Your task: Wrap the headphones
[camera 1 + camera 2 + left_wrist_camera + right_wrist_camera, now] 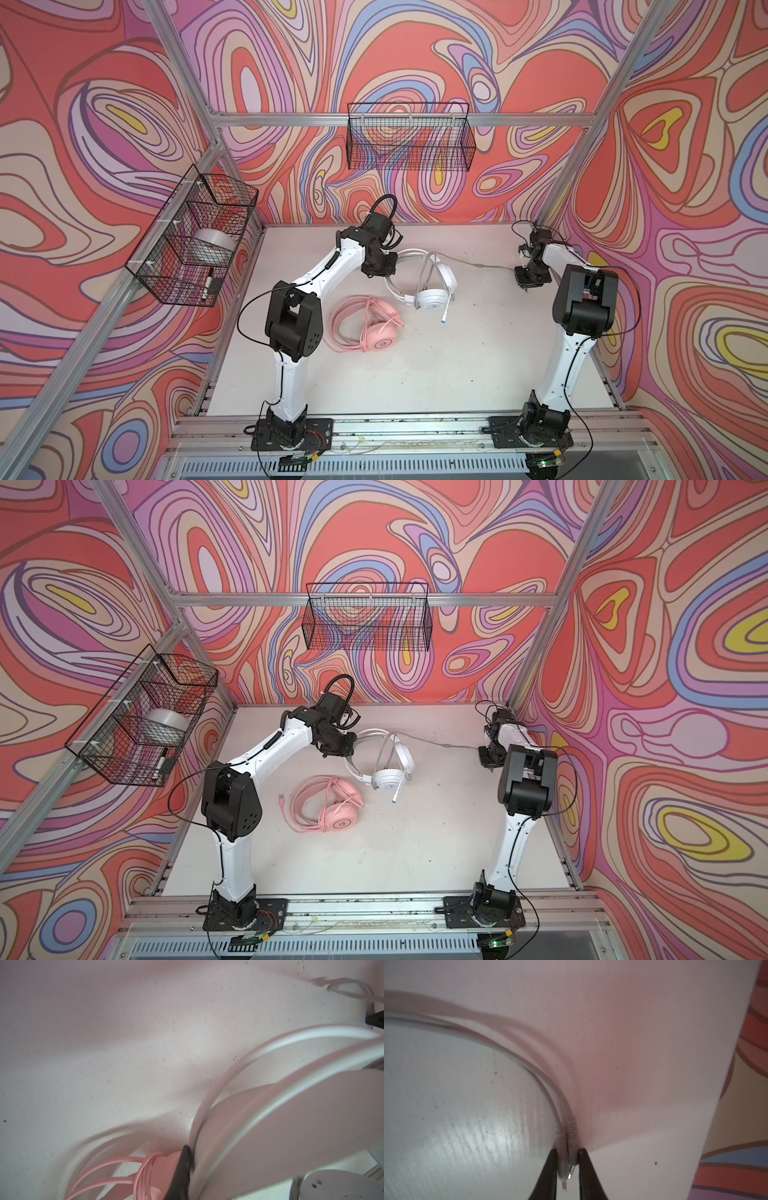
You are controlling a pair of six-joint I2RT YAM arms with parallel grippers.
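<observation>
left arm (pixel 320 270) reaching far-centre, left claw (pixel 380 270) clamped on white headset (pixel 432 301) band | right arm (pixel 586 299) far right, right claw (pixel 568 1152) narrow, pinching white cable (pixel 572 1129) plugs | pink headset (pixel 380 338) lies on table (pixel 436 374), just near-left of the white one

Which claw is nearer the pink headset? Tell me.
Left. The left claw grips the white headset just behind the pink headset; the right claw pinches the cable plugs near the right wall.

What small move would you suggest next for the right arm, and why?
Probably carry the grey twin plugs, pinched in the right gripper, back toward the white over-ear headset that the left gripper holds by its headband, since its grey-white cable runs stretched out, unwrapped.
</observation>
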